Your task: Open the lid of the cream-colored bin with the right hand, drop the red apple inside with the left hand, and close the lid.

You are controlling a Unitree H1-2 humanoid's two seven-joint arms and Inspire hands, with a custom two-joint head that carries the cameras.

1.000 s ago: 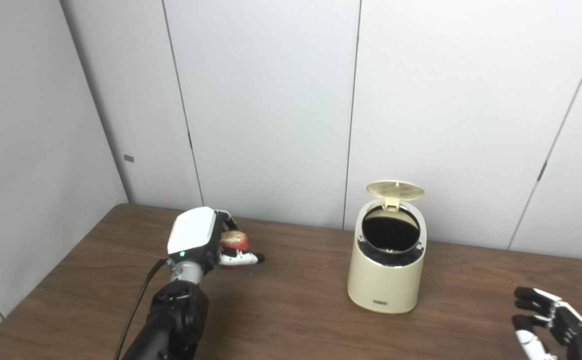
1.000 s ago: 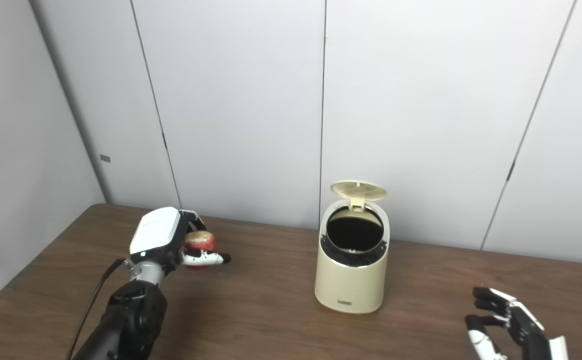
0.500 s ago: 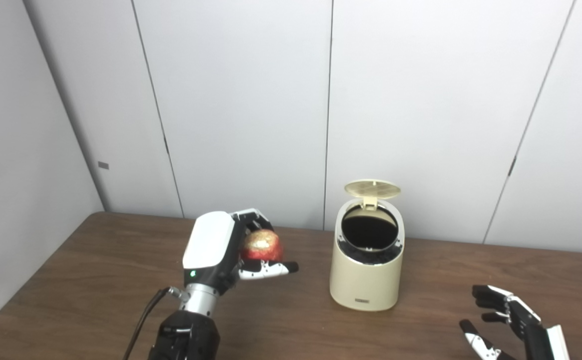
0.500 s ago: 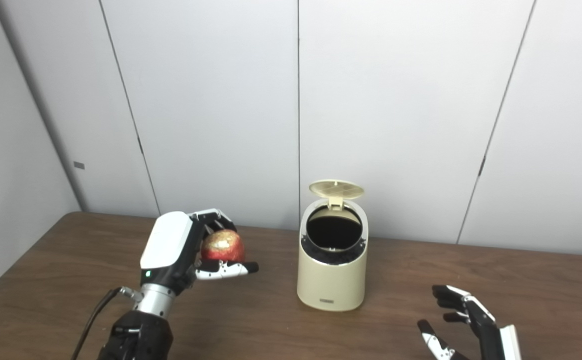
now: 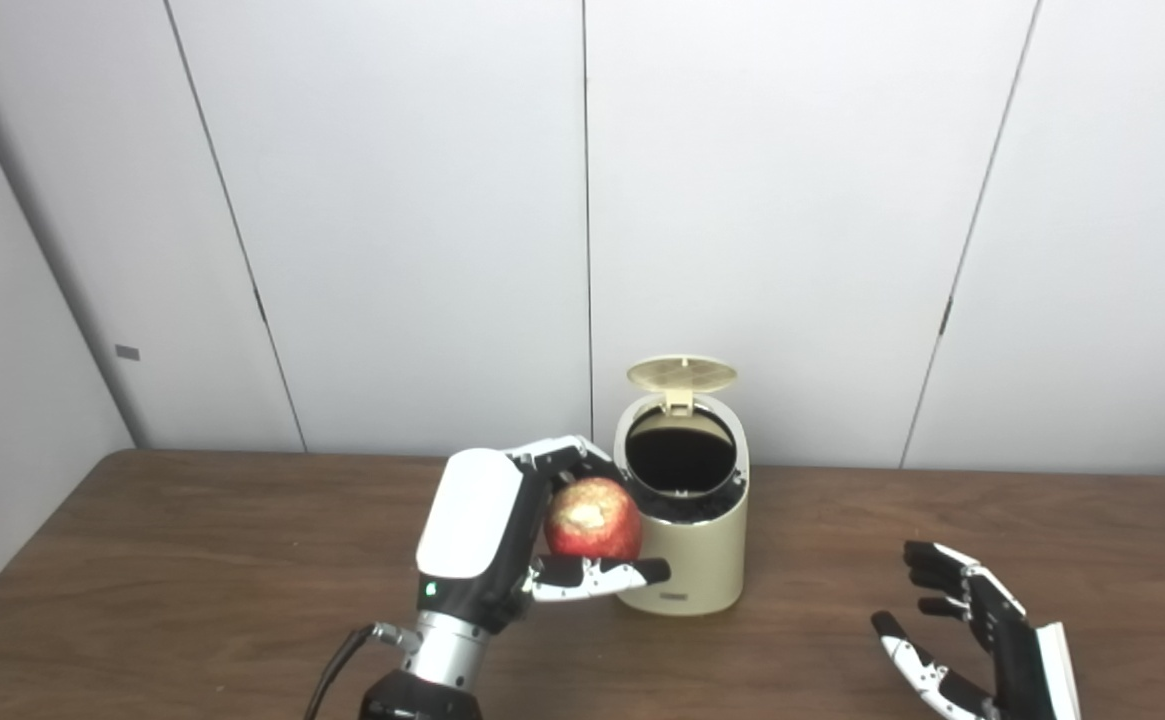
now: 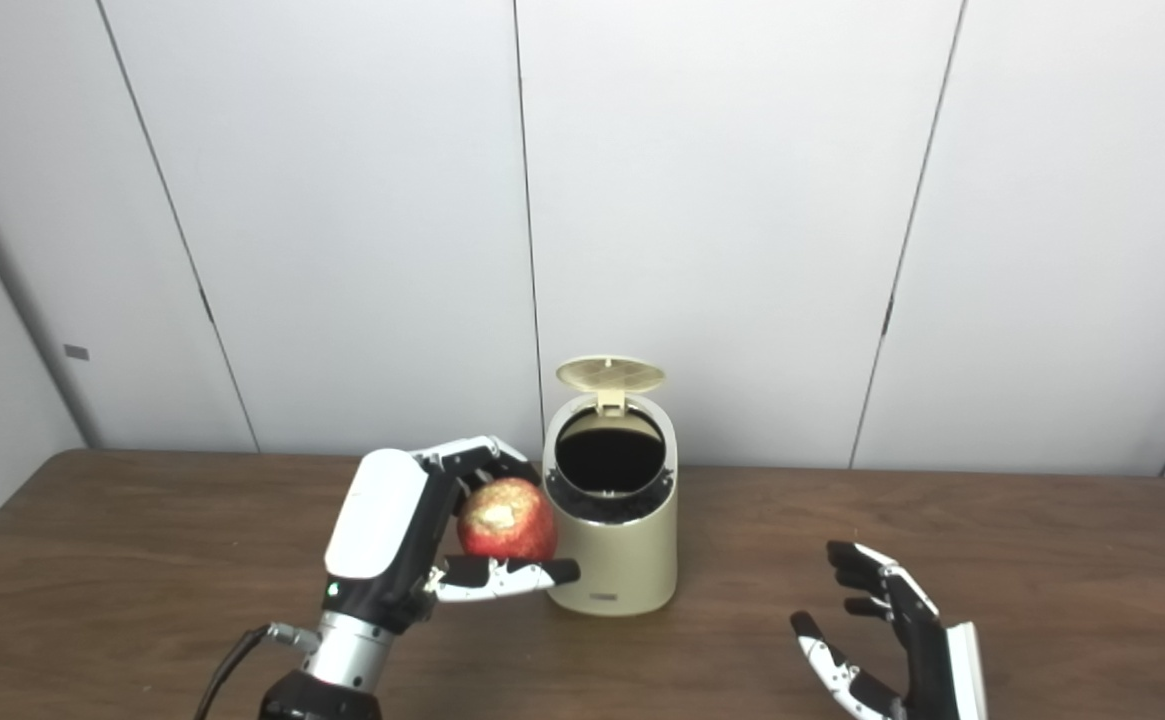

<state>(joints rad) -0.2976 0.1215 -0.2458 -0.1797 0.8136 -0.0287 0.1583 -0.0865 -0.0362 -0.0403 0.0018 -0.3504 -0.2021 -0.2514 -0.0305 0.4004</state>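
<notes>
Left hand (image 5: 502, 530) clasping red apple (image 5: 592, 518), just left of cream bin (image 5: 687, 560), below rim. Lid (image 5: 682, 372) up. Lift apple clear of rim, centre over opening, then release. Right hand (image 5: 972, 630) unclenched, empty, well right.

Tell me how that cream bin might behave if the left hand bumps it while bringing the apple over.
The cream bin is tall on a narrow base, with its lid raised at the back, so it may tip or slide. It looks like light plastic. The left hand holding the apple is close beside it.
</notes>
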